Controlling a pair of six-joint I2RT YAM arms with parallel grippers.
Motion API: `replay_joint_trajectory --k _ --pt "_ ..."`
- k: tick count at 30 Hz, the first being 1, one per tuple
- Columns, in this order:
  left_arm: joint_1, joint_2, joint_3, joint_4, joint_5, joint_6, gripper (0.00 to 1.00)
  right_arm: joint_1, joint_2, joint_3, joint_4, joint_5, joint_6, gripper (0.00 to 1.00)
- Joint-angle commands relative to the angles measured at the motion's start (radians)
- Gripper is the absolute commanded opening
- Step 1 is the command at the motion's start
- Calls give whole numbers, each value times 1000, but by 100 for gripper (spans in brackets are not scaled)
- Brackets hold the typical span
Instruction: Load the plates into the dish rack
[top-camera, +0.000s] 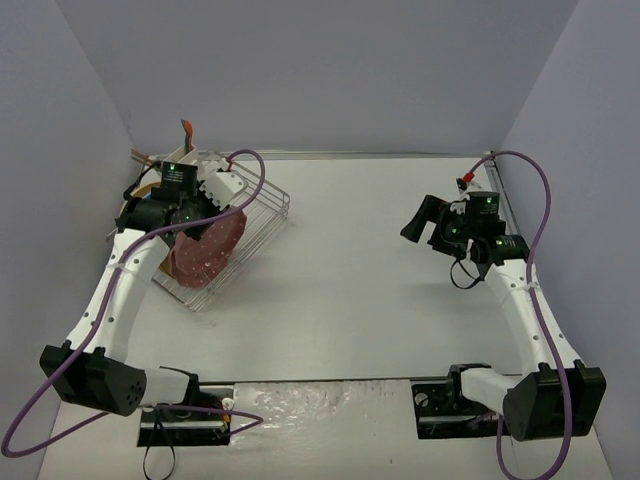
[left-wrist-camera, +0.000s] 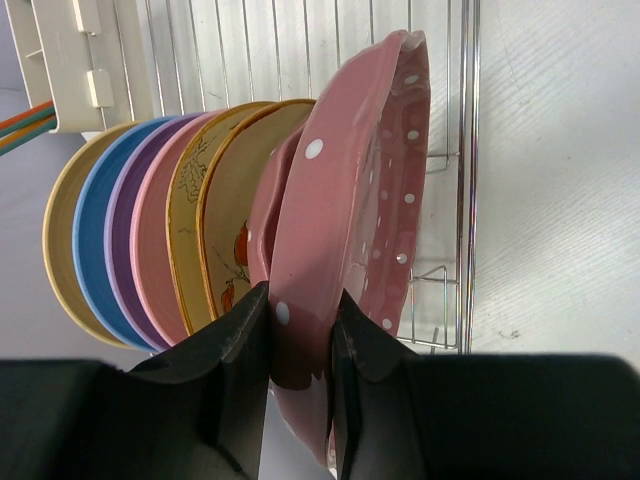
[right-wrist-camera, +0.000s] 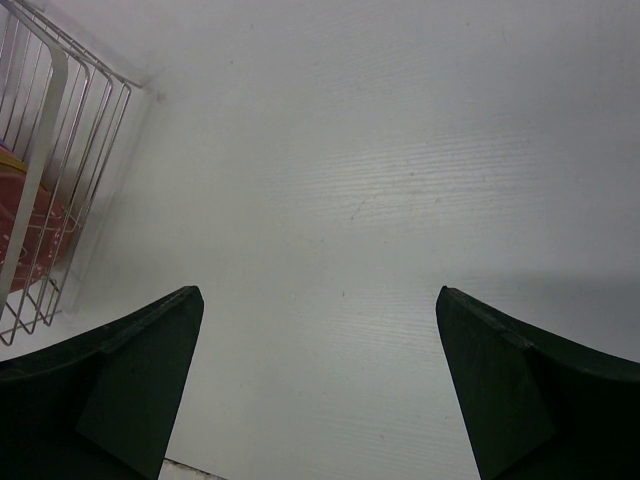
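Observation:
My left gripper (left-wrist-camera: 300, 300) is shut on the rim of a dark-pink white-dotted plate (left-wrist-camera: 350, 180), held on edge at the open end of a row in the dish rack (left-wrist-camera: 465, 150). Beside it stand several more plates on edge: yellow (left-wrist-camera: 58, 240), blue (left-wrist-camera: 92, 230), purple (left-wrist-camera: 118, 235), pink (left-wrist-camera: 150, 240) and cream floral ones (left-wrist-camera: 225, 220). From above, the dotted plate (top-camera: 205, 255) tilts inside the rack (top-camera: 262, 215) at the left. My right gripper (top-camera: 415, 222) hovers open and empty over bare table at the right, its jaws (right-wrist-camera: 320, 300) wide apart.
A white utensil caddy (left-wrist-camera: 80, 60) is clipped to the rack's far corner, with orange handles (top-camera: 186, 128) sticking out of it. The rack sits close to the left wall. In the right wrist view the rack's wire side (right-wrist-camera: 60, 150) shows at the far left.

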Motion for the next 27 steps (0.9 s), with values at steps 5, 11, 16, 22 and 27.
replay_joint_trajectory --k 5,11,16,22,27 --pt "39 -36 -5 172 0 -12 0 -8 22 17 44 -34 -19 99" --pt "40 -63 58 163 16 -11 0 -7 31 18 47 -34 -21 99" --pt "40 -77 91 151 4 14 0 -8 37 18 50 -38 -18 99" --pt "40 -69 72 148 -12 18 0 -7 35 14 52 -40 -14 99" --pt "40 -66 55 156 -19 9 0 -7 26 6 52 -37 -16 99"
